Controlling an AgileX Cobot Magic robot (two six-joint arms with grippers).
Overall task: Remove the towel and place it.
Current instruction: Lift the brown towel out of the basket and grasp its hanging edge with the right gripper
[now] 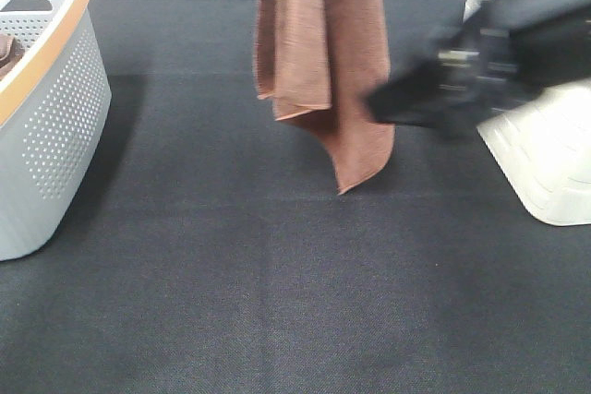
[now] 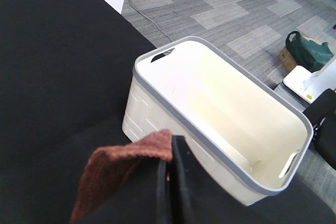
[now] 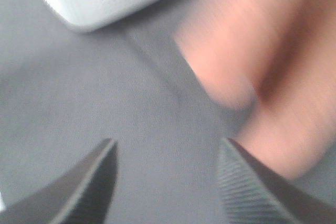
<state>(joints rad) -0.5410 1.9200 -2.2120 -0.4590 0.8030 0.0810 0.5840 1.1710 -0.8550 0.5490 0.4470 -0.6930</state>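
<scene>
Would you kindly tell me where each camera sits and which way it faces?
Exterior high: overhead, looking down on table, towel, grey basket, white basket; blurred right gripper shows.
Left wrist: on left arm, facing white basket; left gripper shows, jaws shut on towel.
Right wrist: on right arm, facing towel, grey basket; that gripper's open jaws show.
Shared: towel, everywhere.

Office-like lab, carpet tiles (image 2: 226,9), floor cable (image 2: 152,22)

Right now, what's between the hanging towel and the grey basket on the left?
Nothing: only bare black mat lies between the towel and the basket, as the high view shows.
</scene>
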